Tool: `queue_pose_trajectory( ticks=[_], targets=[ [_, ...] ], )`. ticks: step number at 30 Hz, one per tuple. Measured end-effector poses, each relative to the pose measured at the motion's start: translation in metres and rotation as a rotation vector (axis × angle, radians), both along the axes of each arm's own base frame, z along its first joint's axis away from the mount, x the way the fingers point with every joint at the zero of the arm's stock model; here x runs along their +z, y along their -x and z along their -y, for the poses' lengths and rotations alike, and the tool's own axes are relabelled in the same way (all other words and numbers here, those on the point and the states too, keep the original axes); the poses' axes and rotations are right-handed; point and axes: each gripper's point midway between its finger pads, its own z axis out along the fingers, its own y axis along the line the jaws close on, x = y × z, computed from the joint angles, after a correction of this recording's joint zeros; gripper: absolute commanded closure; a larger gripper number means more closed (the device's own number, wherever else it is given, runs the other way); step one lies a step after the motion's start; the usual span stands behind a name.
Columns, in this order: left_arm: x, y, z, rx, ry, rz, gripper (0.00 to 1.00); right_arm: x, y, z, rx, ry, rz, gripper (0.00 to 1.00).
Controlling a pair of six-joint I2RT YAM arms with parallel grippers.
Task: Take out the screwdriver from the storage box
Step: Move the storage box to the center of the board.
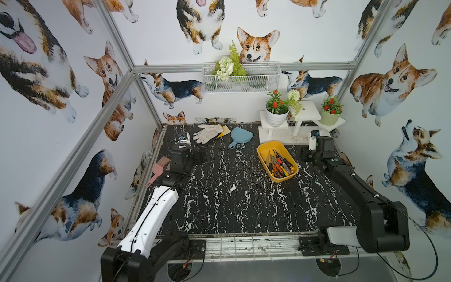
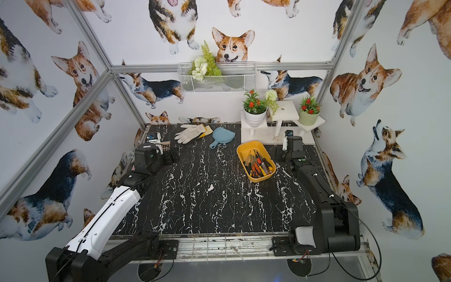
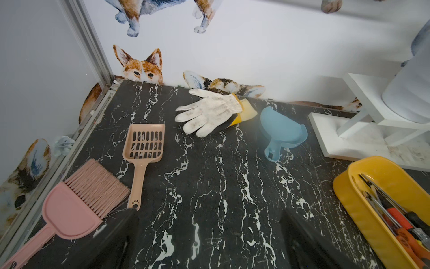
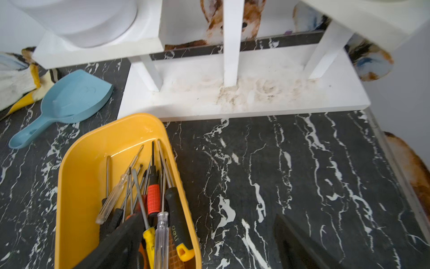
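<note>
Right of centre in a top view, screwdrivers (image 1: 280,164) are laid lengthwise in the storage box (image 1: 267,150), handles lower right, just left of the spread right claw (image 1: 305,156).

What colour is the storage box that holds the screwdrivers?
Mustard yellow; the storage box shows best in the right wrist view.

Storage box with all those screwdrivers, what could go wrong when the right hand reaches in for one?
1. The screwdrivers lie crossed in a heap in the storage box, so lifting one may drag out others.
2. The right hand is open with one finger over the box and one outside its wall; closing there could pinch the wall or shove the box toward the white plant stand.
</note>
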Motion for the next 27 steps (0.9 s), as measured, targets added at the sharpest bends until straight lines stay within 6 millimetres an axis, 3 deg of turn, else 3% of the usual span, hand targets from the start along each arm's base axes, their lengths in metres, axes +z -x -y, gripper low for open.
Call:
queue_pose_trajectory(
  ticks=[7,27],
  targets=[
    [-0.01,0.008,0.006,0.006,-0.015,-0.045,0.0,-0.013,0.008,-0.019,0.067,-0.022,-0.07,0.08],
    [-0.019,0.004,0.0,0.042,-0.043,-0.068,0.0,-0.009,0.011,-0.015,0.056,-0.002,-0.056,0.08]
  ],
)
